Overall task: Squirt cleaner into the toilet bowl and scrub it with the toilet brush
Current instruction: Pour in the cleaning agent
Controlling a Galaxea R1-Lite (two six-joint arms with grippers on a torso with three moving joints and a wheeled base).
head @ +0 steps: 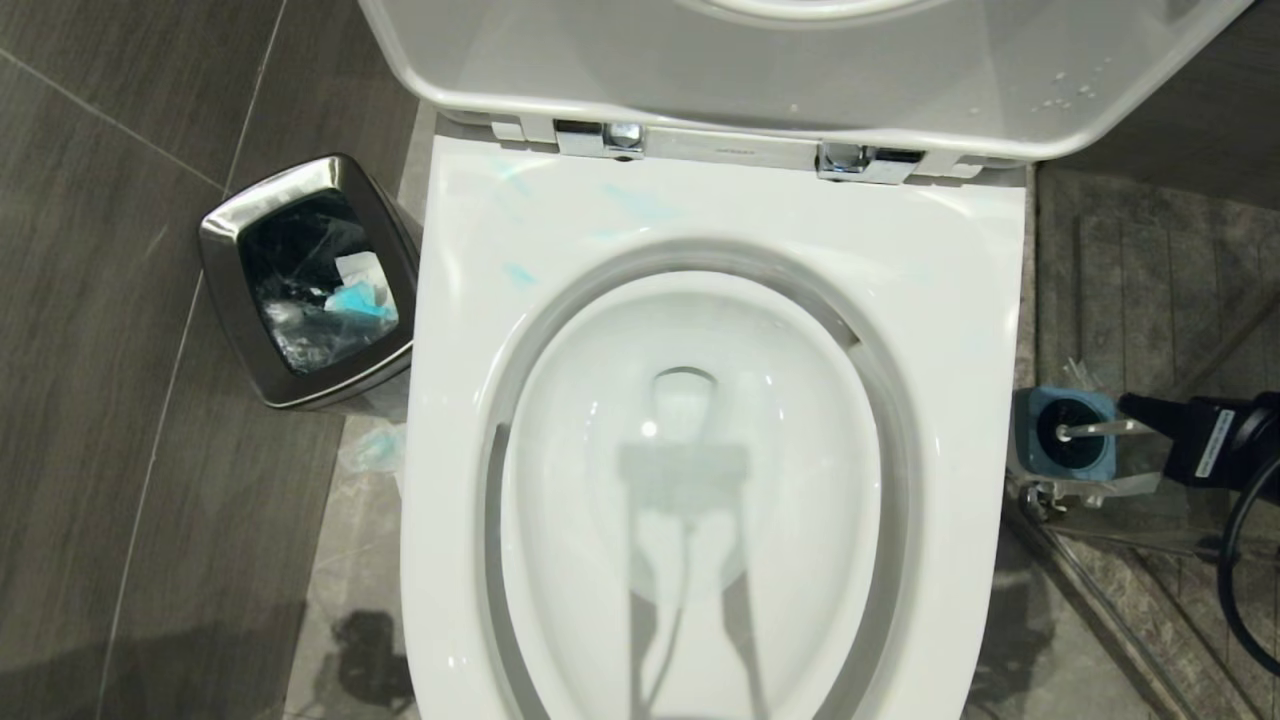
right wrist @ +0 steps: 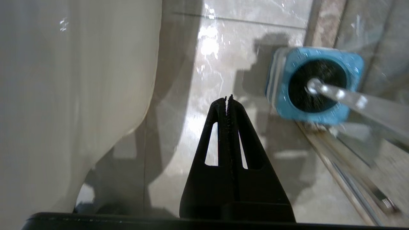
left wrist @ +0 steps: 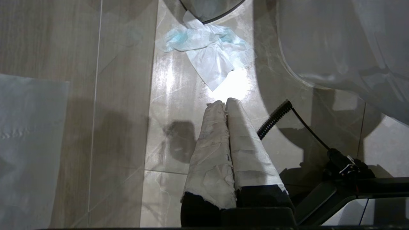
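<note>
The toilet bowl (head: 960, 330) is white and glossy, with its lid up. Pale blue smears of cleaner (head: 520, 275) mark the rim's back left. The toilet brush stands in a blue holder (head: 1065, 435) on the floor to the right, its silver handle (head: 1100, 430) sticking up. My right gripper (head: 1130, 403) hovers beside the handle without touching it. In the right wrist view this gripper (right wrist: 227, 97) is shut and empty, between the bowl's outer wall (right wrist: 73, 95) and the holder (right wrist: 314, 84) with black bristles (right wrist: 319, 80). My left gripper (left wrist: 225, 102), wrapped in white tape, is shut and points at the floor.
A steel waste bin (head: 225, 235) stands left of the toilet. A crumpled tissue (left wrist: 211, 51) stained blue lies on the floor near it. A metal rail (head: 1100, 560) and a glass panel run along the floor by the holder. A black cable (head: 1240, 560) loops from my right arm.
</note>
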